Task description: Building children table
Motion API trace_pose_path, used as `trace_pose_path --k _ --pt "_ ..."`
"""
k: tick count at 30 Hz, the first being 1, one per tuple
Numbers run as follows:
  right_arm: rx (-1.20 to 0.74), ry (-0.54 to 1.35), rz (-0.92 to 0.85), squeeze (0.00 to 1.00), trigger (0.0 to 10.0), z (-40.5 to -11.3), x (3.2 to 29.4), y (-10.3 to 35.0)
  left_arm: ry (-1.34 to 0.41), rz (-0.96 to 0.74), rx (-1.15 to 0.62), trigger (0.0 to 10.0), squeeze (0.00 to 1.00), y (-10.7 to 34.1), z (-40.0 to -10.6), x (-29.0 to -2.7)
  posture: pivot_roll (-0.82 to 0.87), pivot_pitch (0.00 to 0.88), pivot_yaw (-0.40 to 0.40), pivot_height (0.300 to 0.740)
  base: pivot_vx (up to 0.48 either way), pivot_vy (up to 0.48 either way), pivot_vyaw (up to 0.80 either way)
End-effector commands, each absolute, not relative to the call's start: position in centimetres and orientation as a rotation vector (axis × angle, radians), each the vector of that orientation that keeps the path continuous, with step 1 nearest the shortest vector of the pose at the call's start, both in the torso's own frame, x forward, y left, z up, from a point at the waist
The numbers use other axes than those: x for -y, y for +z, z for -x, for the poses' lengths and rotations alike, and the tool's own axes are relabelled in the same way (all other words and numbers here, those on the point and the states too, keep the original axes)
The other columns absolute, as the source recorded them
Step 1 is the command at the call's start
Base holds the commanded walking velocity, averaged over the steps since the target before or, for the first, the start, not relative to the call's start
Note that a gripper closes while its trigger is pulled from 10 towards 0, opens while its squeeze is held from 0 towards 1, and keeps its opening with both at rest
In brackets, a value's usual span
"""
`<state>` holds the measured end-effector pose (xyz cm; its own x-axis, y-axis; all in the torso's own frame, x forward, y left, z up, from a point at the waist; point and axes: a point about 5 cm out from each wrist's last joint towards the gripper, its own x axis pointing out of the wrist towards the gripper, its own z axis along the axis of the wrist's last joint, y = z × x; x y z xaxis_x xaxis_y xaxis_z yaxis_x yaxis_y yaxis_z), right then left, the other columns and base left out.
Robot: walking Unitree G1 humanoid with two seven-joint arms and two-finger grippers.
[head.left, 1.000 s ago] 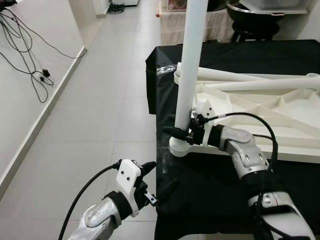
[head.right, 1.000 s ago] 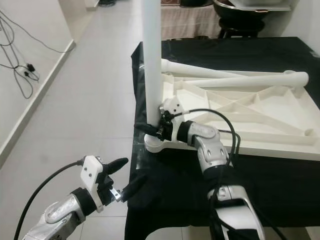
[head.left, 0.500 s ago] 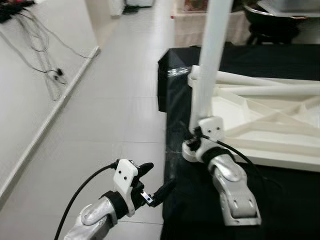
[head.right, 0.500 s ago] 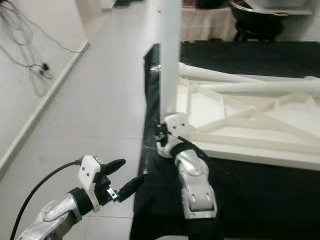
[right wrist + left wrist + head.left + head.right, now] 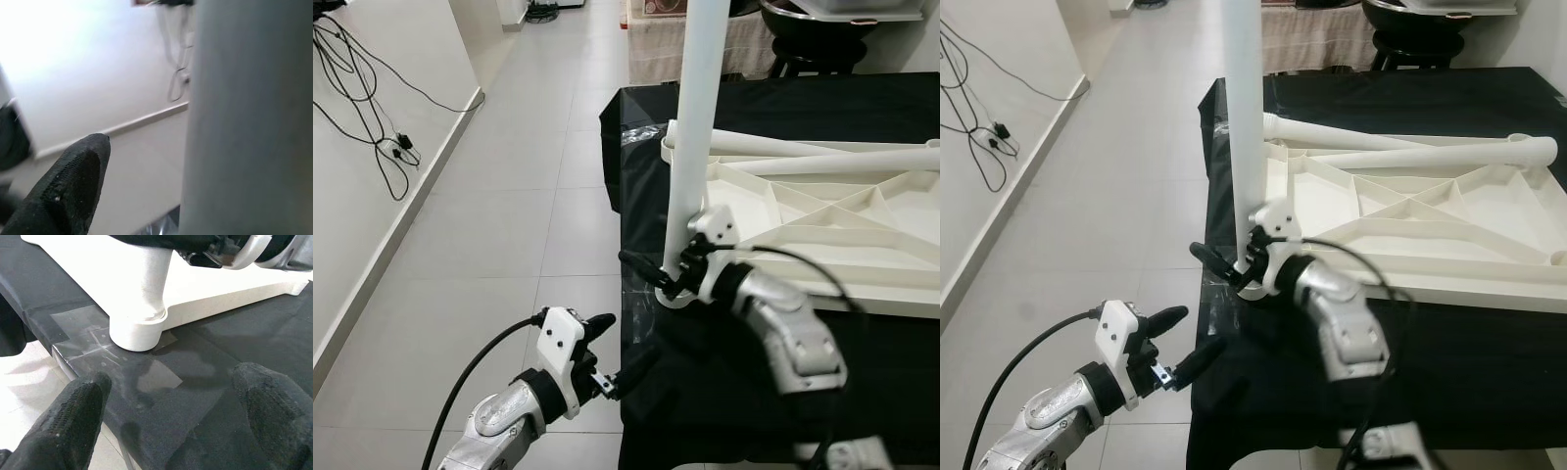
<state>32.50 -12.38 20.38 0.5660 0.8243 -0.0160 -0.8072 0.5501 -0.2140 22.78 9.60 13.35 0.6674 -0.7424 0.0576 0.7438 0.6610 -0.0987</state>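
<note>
Black-draped desk (image 5: 901,108) at 3 o'clock; pale tiled floor (image 5: 499,215) and cables (image 5: 372,108) along the wall at 10. White tabletop (image 5: 1410,220) lying underside up on the desk, ribbed. White leg (image 5: 693,147) standing upright in its near corner socket, long axis vertical. Right gripper (image 5: 677,274) at the leg's base, one finger beside it; grip unclear. Left gripper (image 5: 612,357) low at 7 o'clock, off the desk edge, jaws spread wide, empty.
</note>
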Motion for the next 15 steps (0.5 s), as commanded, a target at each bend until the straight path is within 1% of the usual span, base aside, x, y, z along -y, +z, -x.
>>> trace_pose_path --k 1,3,9,11,12,15 --pt "0.063 1.13 0.209 0.0 10.0 -32.6 11.6 20.2 -0.839 0.12 -0.011 10.0 0.0 12.7 -22.5 -9.4 -0.03 0.15 0.032 0.74 0.0 0.0 0.0" --pt "0.063 1.13 0.209 0.0 10.0 -32.6 11.6 20.2 -0.839 0.12 -0.011 10.0 0.0 12.7 -22.5 -9.4 -0.03 0.15 0.032 0.74 0.0 0.0 0.0" --pt "0.027 1.286 0.192 0.0 10.0 -34.3 11.2 21.2 -0.838 0.121 -0.011 10.0 0.0 12.7 -22.3 -9.3 -0.02 0.158 0.037 0.74 0.0 0.0 0.0" --pt "0.023 1.3 0.186 0.0 10.0 -34.5 11.0 21.3 -0.838 0.121 -0.011 10.0 0.0 12.8 -22.3 -9.3 -0.02 0.161 0.037 0.74 0.0 0.0 0.0" --pt "0.022 1.323 0.183 0.0 0.0 -34.8 11.1 21.4 -0.837 0.121 -0.01 10.0 0.0 12.8 -22.3 -9.3 -0.02 0.162 0.036 0.74 0.0 0.0 0.0" --pt "0.022 1.328 0.184 0.0 0.0 -34.9 11.3 21.5 -0.837 0.122 -0.009 10.0 0.0 12.8 -22.3 -9.3 -0.02 0.165 0.035 0.74 0.0 0.0 0.0"
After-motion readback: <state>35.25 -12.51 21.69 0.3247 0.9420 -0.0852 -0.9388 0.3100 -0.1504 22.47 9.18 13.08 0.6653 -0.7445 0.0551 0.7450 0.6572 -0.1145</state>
